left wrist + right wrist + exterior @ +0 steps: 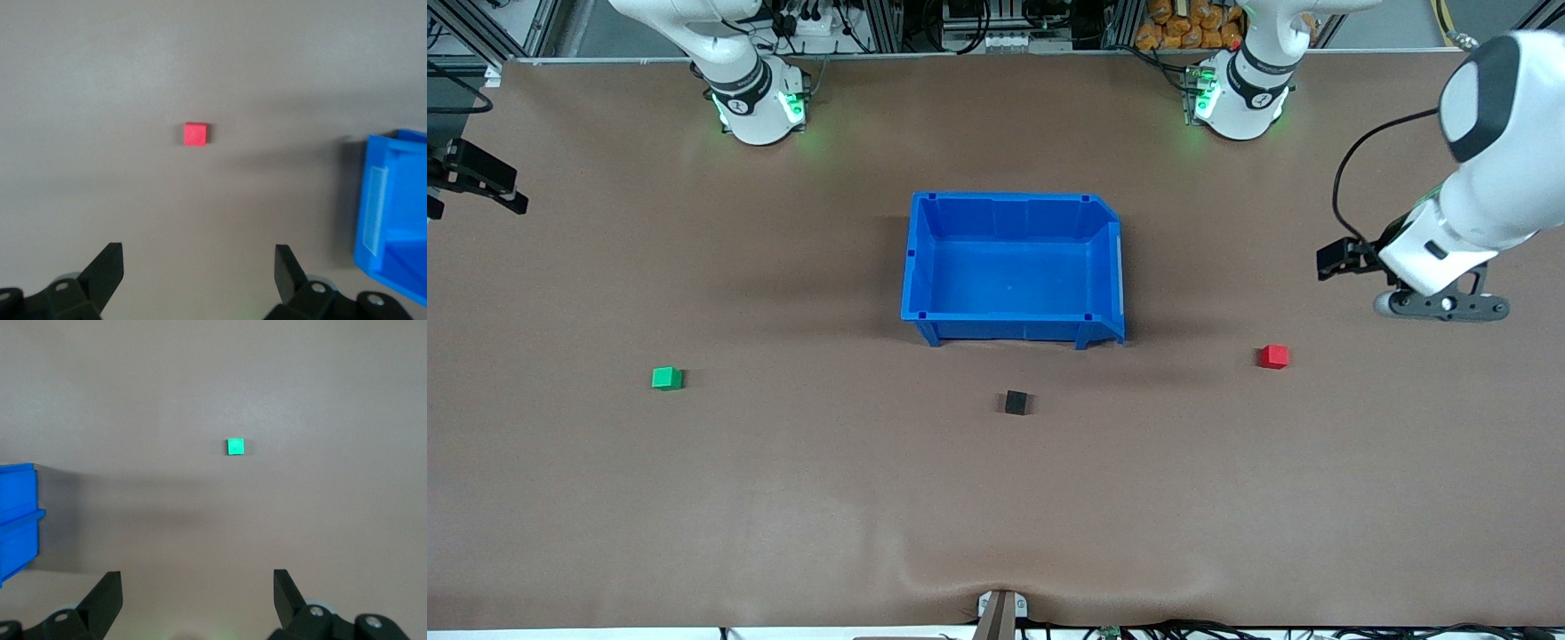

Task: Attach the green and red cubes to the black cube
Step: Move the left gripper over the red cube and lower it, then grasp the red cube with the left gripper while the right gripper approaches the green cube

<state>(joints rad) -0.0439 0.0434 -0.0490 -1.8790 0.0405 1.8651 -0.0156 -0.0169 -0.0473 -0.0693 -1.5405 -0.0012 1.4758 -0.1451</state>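
Observation:
The red cube (1274,356) lies on the brown table toward the left arm's end. The green cube (666,379) lies toward the right arm's end. The black cube (1016,403) lies between them, nearer the front camera than the blue bin. My left gripper (198,257) is open and empty, up in the air over bare table beside the red cube (195,134); it also shows in the front view (1440,305). My right gripper (197,580) is open and empty, high over the table at its own end, with the green cube (235,446) ahead of it.
An empty blue bin (925,267) stands mid-table, farther from the front camera than the black cube. Its corner shows in the left wrist view (393,207) and the right wrist view (17,520). The arms' bases stand along the table's back edge.

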